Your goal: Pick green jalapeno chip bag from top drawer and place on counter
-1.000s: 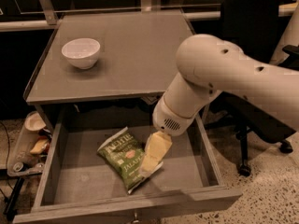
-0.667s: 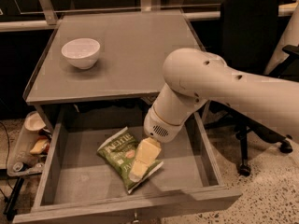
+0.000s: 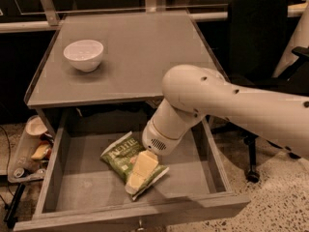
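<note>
The green jalapeno chip bag (image 3: pixel 119 154) lies flat on the bottom of the open top drawer (image 3: pixel 77 185), near its middle. My gripper (image 3: pixel 138 174) hangs from the white arm (image 3: pixel 203 100) and points down into the drawer. It rests right on the bag's right half and hides that part. The counter (image 3: pixel 145 57) is the grey tabletop above the drawer; the arm's elbow covers its front right corner.
A white bowl (image 3: pixel 83 54) stands on the counter's left side. A black office chair (image 3: pixel 256 37) stands to the right of the table. A cup and small clutter (image 3: pixel 36 144) sit low on the left, beside the drawer's wall.
The arm has swung left and lower into the drawer. My gripper has moved from the bag's right edge onto the bag. The bag has not moved.
</note>
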You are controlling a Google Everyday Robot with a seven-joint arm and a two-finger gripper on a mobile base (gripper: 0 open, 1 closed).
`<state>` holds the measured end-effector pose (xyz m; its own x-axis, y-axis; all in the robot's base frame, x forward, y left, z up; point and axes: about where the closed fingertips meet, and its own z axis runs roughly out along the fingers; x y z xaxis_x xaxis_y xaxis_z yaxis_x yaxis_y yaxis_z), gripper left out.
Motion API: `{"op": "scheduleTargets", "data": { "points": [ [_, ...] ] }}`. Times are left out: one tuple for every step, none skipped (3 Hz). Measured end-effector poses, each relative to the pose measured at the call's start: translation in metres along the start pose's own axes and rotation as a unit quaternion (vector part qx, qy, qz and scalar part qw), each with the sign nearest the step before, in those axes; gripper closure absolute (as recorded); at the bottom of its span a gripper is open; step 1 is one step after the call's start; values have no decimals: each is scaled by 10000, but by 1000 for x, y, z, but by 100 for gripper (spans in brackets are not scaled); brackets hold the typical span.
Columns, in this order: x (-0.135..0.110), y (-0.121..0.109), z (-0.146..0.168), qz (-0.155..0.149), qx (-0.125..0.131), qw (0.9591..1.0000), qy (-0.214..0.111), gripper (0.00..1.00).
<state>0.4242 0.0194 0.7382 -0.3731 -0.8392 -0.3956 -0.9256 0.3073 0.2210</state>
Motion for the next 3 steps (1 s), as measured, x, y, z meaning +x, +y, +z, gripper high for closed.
{"op": "scheduleTargets", "data": {
  "points": [
    [-7, -12, 30, 306, -45, 9995, -84, 0],
    [-10, -25, 54, 591, -71, 9981, -145, 0],
    [-13, -31, 74, 809, -141, 9965, -160, 0]
  ]
}}
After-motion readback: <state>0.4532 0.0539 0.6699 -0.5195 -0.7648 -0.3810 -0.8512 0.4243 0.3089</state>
